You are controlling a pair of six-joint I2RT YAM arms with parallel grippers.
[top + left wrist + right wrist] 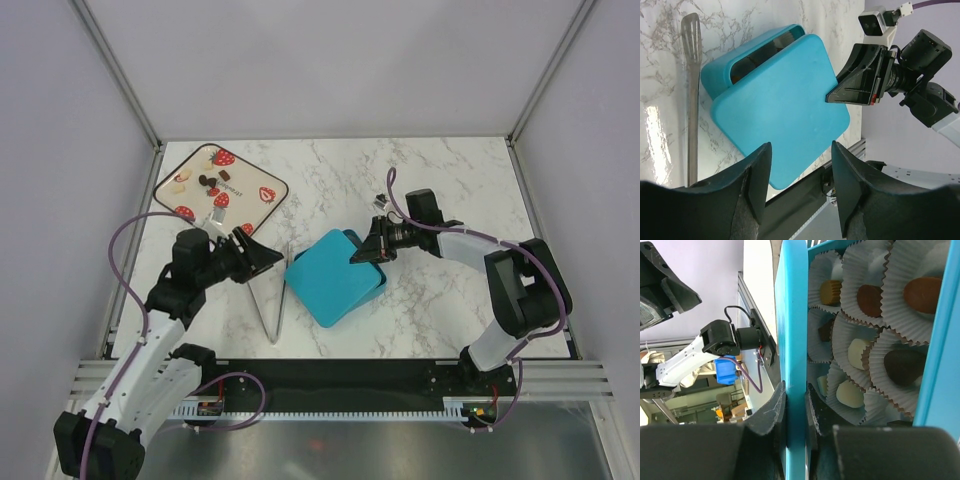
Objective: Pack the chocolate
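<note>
The lid step seems to be in hand. The right gripper (367,251) is clamped on the far-right edge of the lid (782,102), its two fingers pinching the thin teal panel from both sides. The lid sits askew over the teal box (716,75); a dark gap shows along the box's far side, so it is not seated.

Through the opening on the right gripper's side, chocolate (850,393) sits inside the box in white paper cups (862,260): brown, dark and cream pieces. More chocolate pieces (206,181) lie on the strawberry-print tray (246,168), well to the far left of the box.

The left gripper (801,156) hovers just left of the box with its fingers apart and nothing between them. Metal tongs (270,305) lie on the table (440,180) just beside the box's left wall.

I cannot tell whether the lid is going on or coming off. If closing, the right arm needs to square the lid's corners with the box and lower it flat, perhaps with the left gripper steadying the box.
</note>
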